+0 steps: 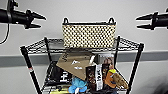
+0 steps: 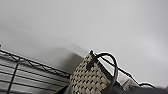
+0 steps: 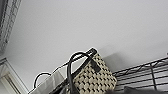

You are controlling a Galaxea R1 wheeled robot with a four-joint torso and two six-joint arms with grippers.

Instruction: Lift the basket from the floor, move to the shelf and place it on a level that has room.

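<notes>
The cream-and-black checkered basket (image 1: 89, 35) stands upright on the top level (image 1: 37, 45) of the black wire shelf (image 1: 136, 62), about in its middle. Its two black loop handles stick up at both ends. My left gripper (image 1: 41, 21) hovers open in the air to the left of the basket, well apart from it. My right gripper (image 1: 140, 22) hovers open to the right, also apart and empty. In the wrist views, one end of the basket (image 2: 88, 77) (image 3: 93, 76) shows with its handle loop, standing on the wire tier.
The tier below holds a brown cardboard box (image 1: 73, 63), a blue plush toy (image 1: 77, 85), an orange toy (image 1: 113, 78) and dark packages (image 1: 96, 75). A pale wall (image 1: 82, 10) stands right behind the shelf.
</notes>
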